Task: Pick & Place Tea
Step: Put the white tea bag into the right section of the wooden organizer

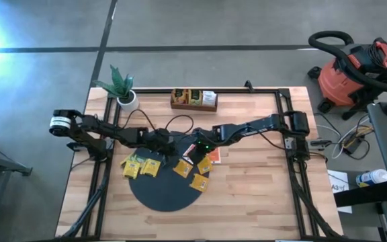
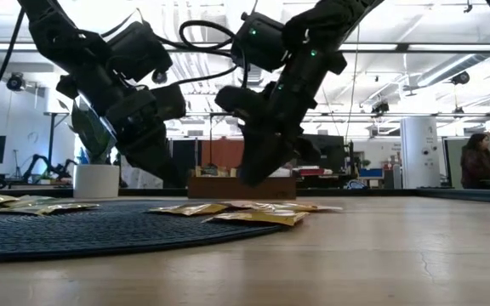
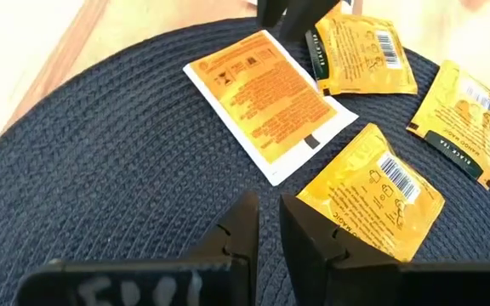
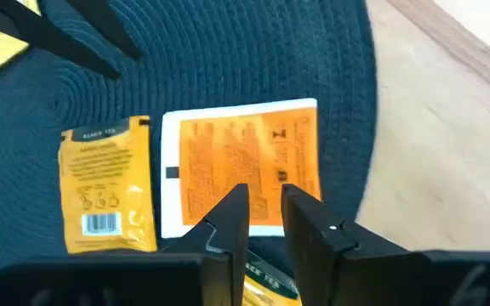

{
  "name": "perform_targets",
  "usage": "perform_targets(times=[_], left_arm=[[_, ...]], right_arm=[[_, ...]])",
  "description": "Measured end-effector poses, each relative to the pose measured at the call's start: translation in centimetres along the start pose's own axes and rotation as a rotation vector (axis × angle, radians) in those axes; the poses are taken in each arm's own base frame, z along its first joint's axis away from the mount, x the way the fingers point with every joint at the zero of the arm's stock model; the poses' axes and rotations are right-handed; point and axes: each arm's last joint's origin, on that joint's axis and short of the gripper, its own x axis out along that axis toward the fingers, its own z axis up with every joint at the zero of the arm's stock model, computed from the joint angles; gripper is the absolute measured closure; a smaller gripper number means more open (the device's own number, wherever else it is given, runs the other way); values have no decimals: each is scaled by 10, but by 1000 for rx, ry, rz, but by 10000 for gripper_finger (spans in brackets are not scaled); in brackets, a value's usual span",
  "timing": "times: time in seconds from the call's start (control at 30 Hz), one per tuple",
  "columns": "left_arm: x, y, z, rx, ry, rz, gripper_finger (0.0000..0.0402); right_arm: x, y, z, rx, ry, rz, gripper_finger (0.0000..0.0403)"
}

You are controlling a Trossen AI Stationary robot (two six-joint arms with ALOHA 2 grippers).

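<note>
Both wrist views show — orange packet (image 4: 243, 166) white-bordered.

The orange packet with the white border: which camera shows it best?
The left wrist view: the orange packet lies whole and unblocked on the mat. The right wrist view hides its near edge behind the right hand; the high view shows a speck; the low view doesn't show it clearly.
</note>
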Motion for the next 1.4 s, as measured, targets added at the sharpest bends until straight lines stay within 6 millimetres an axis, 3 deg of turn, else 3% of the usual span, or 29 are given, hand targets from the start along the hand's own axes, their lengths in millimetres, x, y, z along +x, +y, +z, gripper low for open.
perform_targets(times=[0.23,0.73,1.07,1.4], left_arm=[[0,0,1,5,-13,-4,355],[13,-2,-2,-1,-5,-65,355],[25,1,-10,-300,58,-71,355],[27,-3,1,-367,-55,-143,355]], right_arm=[[20,-6,-7,-19,35,-38,335],[27,-6,-9,6,57,-16,335],[27,-6,-9,25,58,-10,335],[28,-4,-8,33,49,27,335]])
